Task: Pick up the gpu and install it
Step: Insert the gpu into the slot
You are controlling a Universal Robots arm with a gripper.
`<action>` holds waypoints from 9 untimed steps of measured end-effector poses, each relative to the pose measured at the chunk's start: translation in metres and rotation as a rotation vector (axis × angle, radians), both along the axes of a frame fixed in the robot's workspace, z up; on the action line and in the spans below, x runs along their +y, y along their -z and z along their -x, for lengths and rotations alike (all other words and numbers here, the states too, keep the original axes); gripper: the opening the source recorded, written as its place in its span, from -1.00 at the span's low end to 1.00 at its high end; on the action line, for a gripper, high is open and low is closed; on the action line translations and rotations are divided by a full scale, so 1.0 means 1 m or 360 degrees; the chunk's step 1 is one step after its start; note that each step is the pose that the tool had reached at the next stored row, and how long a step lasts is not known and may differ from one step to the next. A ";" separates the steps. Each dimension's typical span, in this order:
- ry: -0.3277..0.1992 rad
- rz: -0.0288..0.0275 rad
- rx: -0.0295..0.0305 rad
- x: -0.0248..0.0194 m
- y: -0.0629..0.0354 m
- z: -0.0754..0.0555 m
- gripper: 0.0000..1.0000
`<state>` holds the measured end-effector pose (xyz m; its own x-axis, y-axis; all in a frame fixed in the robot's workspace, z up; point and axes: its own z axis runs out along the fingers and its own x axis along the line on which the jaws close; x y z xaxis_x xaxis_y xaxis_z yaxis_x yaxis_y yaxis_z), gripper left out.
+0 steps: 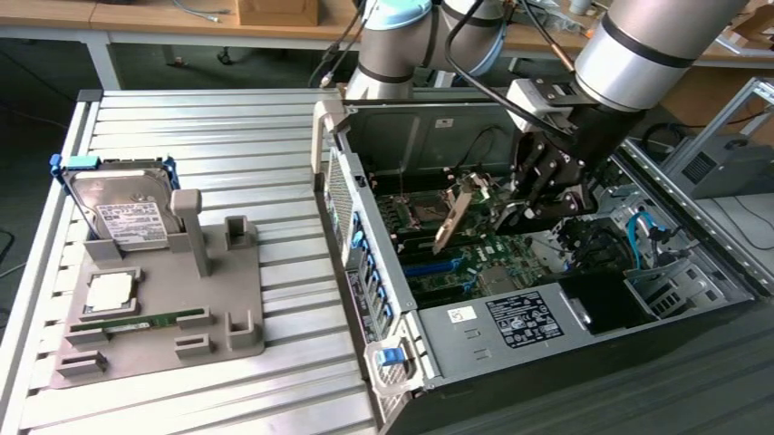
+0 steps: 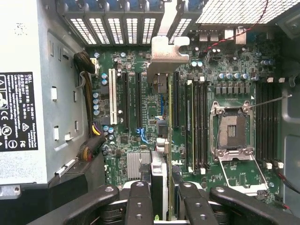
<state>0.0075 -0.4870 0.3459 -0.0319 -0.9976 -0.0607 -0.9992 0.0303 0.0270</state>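
One open computer case (image 1: 411, 127) lies below the gripper (image 2: 164, 199), its motherboard (image 2: 234, 70) directly beneath. The fingers pinch the gpu (image 2: 159, 164) edge-on. Its long axis runs forward from the fingertips to the silver bracket (image 2: 164, 54), parallel to the expansion slots (image 2: 127, 103).

Table (image 1: 217, 136) is a ribbed metal one. In the exterior view, a grey parts holder (image 1: 230, 290) sits on its left half, and an open PC case (image 1: 405, 136) stands at its right edge.

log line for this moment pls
gripper | shut on gpu | inside open pc case | gpu over motherboard
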 end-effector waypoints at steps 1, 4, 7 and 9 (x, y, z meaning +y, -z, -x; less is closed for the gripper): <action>0.0000 -0.00003 -0.00001 -0.0003 0.0006 0.000 -0.47; 0.0000 -0.00001 0.00000 -0.0010 0.0018 0.000 -0.47; 0.0000 -0.00002 -0.00001 -0.0017 0.0027 0.000 -0.47; -0.0001 -0.00002 -0.00001 -0.0020 0.0032 0.000 -0.47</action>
<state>0.0071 -0.4890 0.3427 -0.0315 -0.9977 -0.0608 -0.9992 0.0299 0.0270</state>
